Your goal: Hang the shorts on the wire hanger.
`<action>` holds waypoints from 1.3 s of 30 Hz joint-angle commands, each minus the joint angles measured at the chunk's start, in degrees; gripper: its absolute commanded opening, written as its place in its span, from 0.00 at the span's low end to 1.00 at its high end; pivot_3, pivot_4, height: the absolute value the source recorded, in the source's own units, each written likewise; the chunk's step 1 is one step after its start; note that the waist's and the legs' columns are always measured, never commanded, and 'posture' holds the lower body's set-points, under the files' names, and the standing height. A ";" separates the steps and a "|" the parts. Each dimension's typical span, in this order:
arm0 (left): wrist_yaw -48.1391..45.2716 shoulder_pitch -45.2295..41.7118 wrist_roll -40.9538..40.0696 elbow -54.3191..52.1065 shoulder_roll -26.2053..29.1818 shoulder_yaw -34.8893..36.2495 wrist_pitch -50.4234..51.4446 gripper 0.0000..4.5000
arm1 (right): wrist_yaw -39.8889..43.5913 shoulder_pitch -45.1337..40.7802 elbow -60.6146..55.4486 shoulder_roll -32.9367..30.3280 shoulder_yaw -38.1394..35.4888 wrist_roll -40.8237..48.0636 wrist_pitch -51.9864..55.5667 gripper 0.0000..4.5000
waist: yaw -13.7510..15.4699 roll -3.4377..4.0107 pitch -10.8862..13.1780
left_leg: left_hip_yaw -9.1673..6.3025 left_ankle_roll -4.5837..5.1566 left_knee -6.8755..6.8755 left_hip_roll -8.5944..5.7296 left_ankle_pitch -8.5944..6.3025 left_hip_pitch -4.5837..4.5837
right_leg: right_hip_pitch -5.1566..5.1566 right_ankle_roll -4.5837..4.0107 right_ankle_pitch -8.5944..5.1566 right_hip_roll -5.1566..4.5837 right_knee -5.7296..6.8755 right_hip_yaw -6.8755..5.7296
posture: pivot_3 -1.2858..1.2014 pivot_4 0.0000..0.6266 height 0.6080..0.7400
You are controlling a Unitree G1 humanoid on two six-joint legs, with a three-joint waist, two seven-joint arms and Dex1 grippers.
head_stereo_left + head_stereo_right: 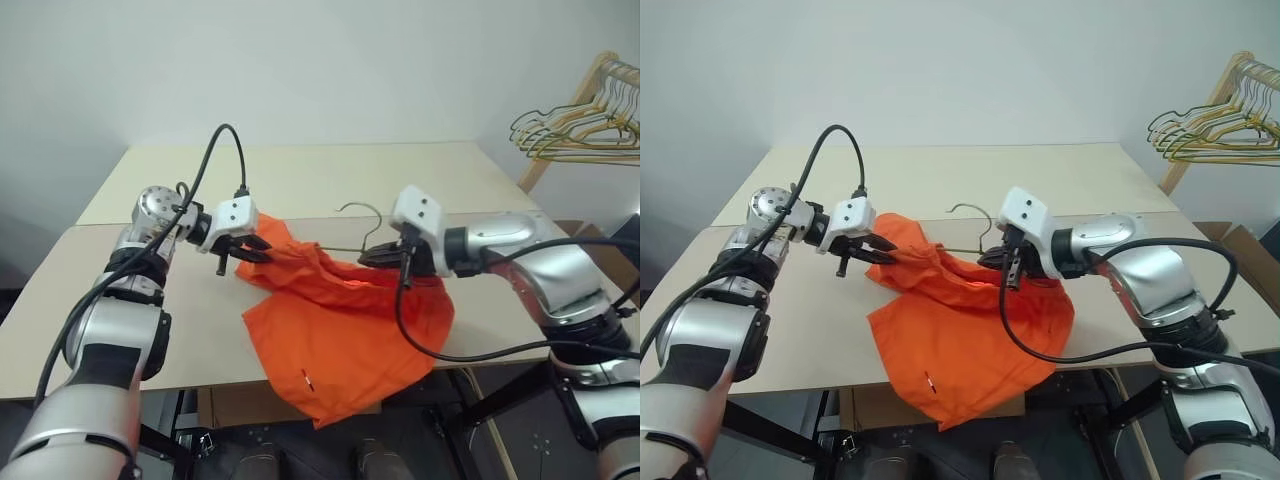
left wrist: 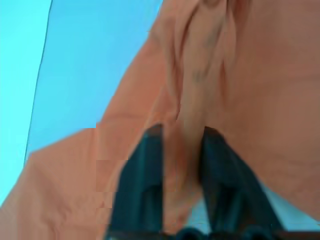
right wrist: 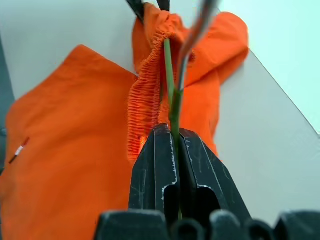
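Most of the wire hanger [image 1: 362, 222] is buried in the shorts [image 1: 340, 325]. Ahead of the right gripper [image 3: 176, 134] jaws only the green rod and the blurry hook show; the far end vanishes into the gathered waistband. A fold fills the gap between the left gripper [image 2: 182, 137] jaws, too blurred to tell if wire is in there. The shorts' lower hem hangs past the table [image 1: 300, 175] edge.

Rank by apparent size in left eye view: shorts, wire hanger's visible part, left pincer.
1. shorts, by far the largest.
2. wire hanger, only hook and a bit of wire visible.
3. left pincer, close to the hanger's visible part; ranking unsure.
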 commanded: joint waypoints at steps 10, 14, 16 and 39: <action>2.33 0.22 2.46 0.66 0.61 -0.86 -2.67 0.01 | 0.29 -0.91 -1.47 -0.58 -3.01 1.21 0.34 0.00 | 0.00 0.00 0.00 | 0.00 0.00 0.01 0.01 0.00 0.00 | 0.00 0.00 0.00 0.00 0.01 0.00 | 0.53 0.00 1.00; 3.63 -0.04 2.10 0.98 0.51 -0.29 -2.74 0.01 | 0.19 -0.61 -1.62 -0.95 -3.15 1.43 0.60 0.00 | 0.03 0.00 0.00 | 0.01 0.00 0.00 0.00 0.00 0.00 | 0.00 0.00 0.00 -0.01 0.01 0.00 | 0.53 0.00 1.00; 4.75 -0.20 1.46 1.08 0.63 0.52 -2.73 0.01 | 0.14 0.01 -1.91 -1.23 -3.09 1.28 0.57 0.00 | 0.03 0.00 0.00 | 0.01 0.00 0.01 0.00 0.00 0.00 | 0.00 0.00 0.00 -0.01 0.01 0.00 | 0.53 0.00 1.00; -0.05 1.22 -3.28 -2.46 -0.77 3.76 -1.29 0.15 | 0.48 -0.28 -2.22 -2.63 -2.25 0.09 0.88 0.00 | 0.16 0.00 0.00 | 0.03 0.00 0.02 0.00 0.00 0.01 | 0.00 0.00 0.01 -0.01 0.01 0.00 | 0.53 0.00 1.00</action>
